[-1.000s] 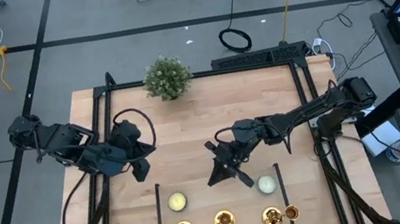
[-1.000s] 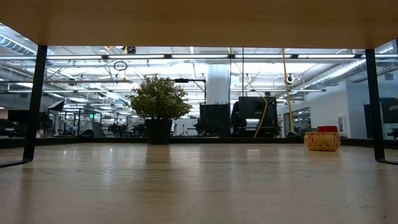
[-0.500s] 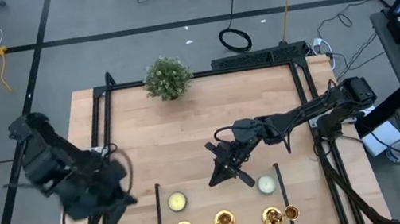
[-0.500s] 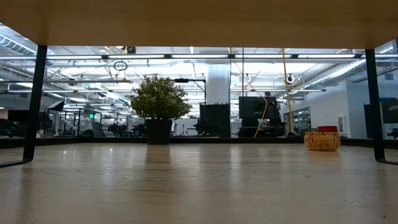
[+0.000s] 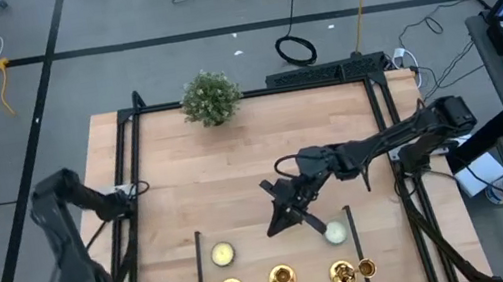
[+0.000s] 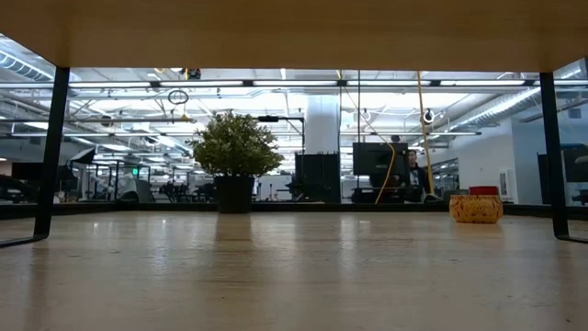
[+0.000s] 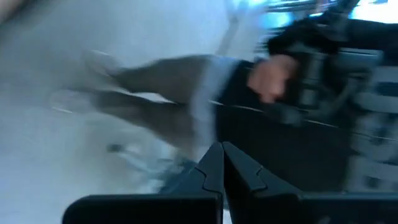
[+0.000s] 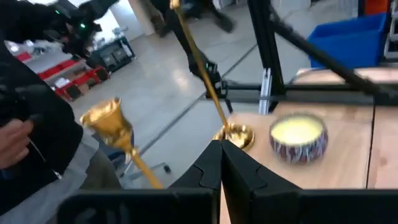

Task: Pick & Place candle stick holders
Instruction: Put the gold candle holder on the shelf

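Brass candle stick holders (image 5: 282,279) stand in a row at lower centre of the tabletop (image 5: 263,149), none lifted yet. My right end effector (image 5: 277,226) hovers well above the tabletop, shut and empty. My left end effector (image 7: 222,163) is off-table lower left, shut too.

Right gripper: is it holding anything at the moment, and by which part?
Nothing is held. The right gripper is shut and empty, above the table near the candle stick holders. The left gripper is shut and empty too, off the table.

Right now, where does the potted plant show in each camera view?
High view: potted plant at the far edge of the wooden table, left of centre.
Low view: left of centre, far back on the table.
Left wrist view: absent.
Right wrist view: absent.
Shared landmark: the wooden table.
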Robot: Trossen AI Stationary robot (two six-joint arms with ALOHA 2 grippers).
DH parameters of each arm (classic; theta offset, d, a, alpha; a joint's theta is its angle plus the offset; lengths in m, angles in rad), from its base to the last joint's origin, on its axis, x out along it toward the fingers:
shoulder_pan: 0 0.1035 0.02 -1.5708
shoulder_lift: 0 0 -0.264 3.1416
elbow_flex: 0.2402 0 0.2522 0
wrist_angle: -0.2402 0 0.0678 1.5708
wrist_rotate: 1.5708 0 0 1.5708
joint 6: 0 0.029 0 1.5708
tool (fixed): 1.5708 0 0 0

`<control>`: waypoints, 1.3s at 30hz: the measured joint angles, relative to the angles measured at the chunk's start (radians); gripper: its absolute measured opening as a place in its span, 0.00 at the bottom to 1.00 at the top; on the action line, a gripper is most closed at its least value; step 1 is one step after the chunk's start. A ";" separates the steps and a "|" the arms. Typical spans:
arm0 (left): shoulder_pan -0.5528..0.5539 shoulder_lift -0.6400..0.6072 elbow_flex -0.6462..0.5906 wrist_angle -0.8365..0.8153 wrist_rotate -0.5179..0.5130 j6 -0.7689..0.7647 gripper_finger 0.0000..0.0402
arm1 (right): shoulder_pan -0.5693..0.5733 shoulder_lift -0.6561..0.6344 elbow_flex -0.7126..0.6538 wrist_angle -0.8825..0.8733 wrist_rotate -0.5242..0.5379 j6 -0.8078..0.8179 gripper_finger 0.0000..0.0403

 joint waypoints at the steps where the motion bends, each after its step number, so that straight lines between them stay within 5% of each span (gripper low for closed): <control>1: 0.000 0.027 0.001 0.077 0.000 -0.005 0.00 | 0.001 -0.010 -0.002 -0.016 -0.003 -0.003 0.00; 7: 0.002 0.168 0.153 0.253 -0.106 0.087 0.00 | -0.002 -0.048 -0.002 -0.020 -0.081 0.003 0.00; 16: 0.000 0.182 0.365 0.002 -0.307 0.189 0.00 | -0.002 -0.073 0.000 -0.006 -0.099 -0.030 0.00; 22: -0.020 0.180 0.368 -0.132 -0.203 0.083 0.00 | -0.002 -0.071 -0.001 -0.020 -0.092 -0.019 0.00; 26: -0.042 0.159 0.367 -0.534 -0.013 -0.223 0.00 | -0.002 -0.070 -0.001 -0.024 -0.041 -0.026 0.00; 29: -0.060 0.147 0.367 -0.819 0.015 -0.308 0.00 | -0.011 -0.070 -0.001 -0.019 -0.039 -0.032 0.00; 33: -0.097 0.094 0.364 -1.132 -0.194 -0.409 0.00 | -0.022 -0.070 -0.001 -0.024 0.002 0.001 0.00; 36: -0.099 0.001 0.249 -1.083 -0.408 -0.305 0.00 | -0.028 -0.070 -0.001 -0.022 0.033 0.011 0.00; 39: -0.078 -0.087 0.150 -1.126 -0.519 -0.305 0.00 | -0.030 -0.070 -0.001 -0.020 0.092 0.006 0.00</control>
